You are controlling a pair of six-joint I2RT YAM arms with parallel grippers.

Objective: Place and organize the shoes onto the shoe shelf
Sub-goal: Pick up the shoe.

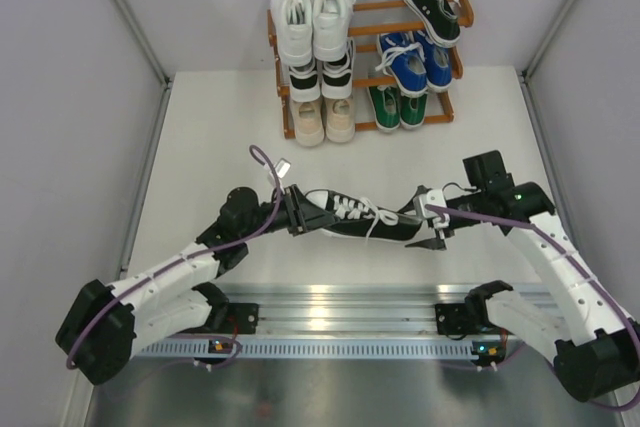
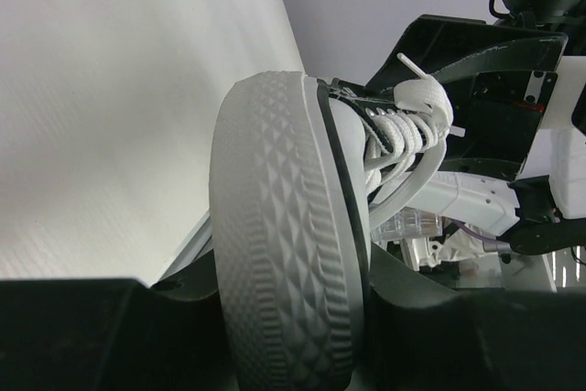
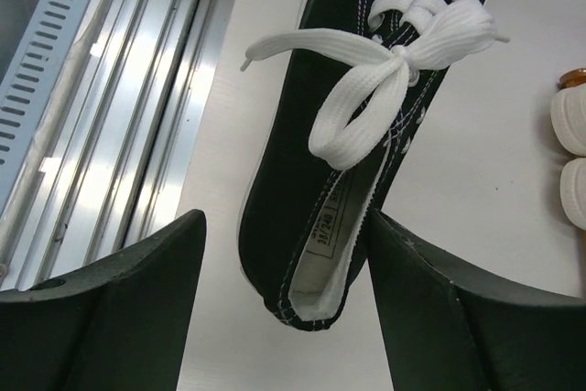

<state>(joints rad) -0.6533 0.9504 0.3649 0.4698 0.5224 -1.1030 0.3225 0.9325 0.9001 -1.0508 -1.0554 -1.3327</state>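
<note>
left jaws: clamped on toe of black canvas sneaker with white laces (image 1: 347, 213) | right jaws: spread, astride its heel | tongue tag: unreadable

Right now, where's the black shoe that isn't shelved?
Top view: shoe mid-table, in front of the shelf, toe clamped in the left tool, heel between the right tool's open fingers.

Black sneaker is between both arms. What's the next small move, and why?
Probably close the right hand on the heel. Its fingers stand open on either side of the heel of the black canvas sneaker with white laces, not gripping, while the left hand is clamped on the toe end. A second grip should come before the left lets go.
</note>
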